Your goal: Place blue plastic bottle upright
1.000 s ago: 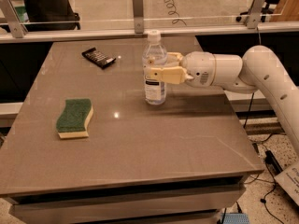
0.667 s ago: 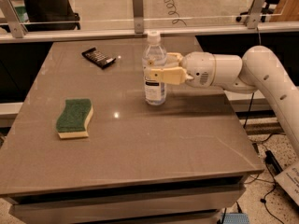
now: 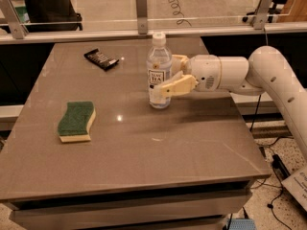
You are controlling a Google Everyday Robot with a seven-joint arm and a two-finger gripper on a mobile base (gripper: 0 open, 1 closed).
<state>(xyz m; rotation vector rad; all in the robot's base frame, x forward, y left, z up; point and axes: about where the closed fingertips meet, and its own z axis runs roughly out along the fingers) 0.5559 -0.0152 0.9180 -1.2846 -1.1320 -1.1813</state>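
The blue plastic bottle [image 3: 159,63] stands upright on the grey-brown table [image 3: 158,152], right of its middle towards the back. It is clear and bluish, with a white cap and a white label with dark lettering. My gripper [image 3: 165,76] reaches in from the right at label height, on the white arm [image 3: 268,75]. Its jaws are spread, one on each side of the bottle. The near finger [image 3: 176,86] stands a little off the bottle's front side. The far finger [image 3: 180,59] shows behind it.
A green sponge with a yellow base [image 3: 76,121] lies at the table's left. A flat black packet [image 3: 101,59] lies at the back left. A rail with glass panels [image 3: 141,28] runs behind the table. Cables lie on the floor at the right [image 3: 276,166].
The near finger has moved away from the bottle towards the camera, so the gripper has opened. The bottle stays upright in the same spot.
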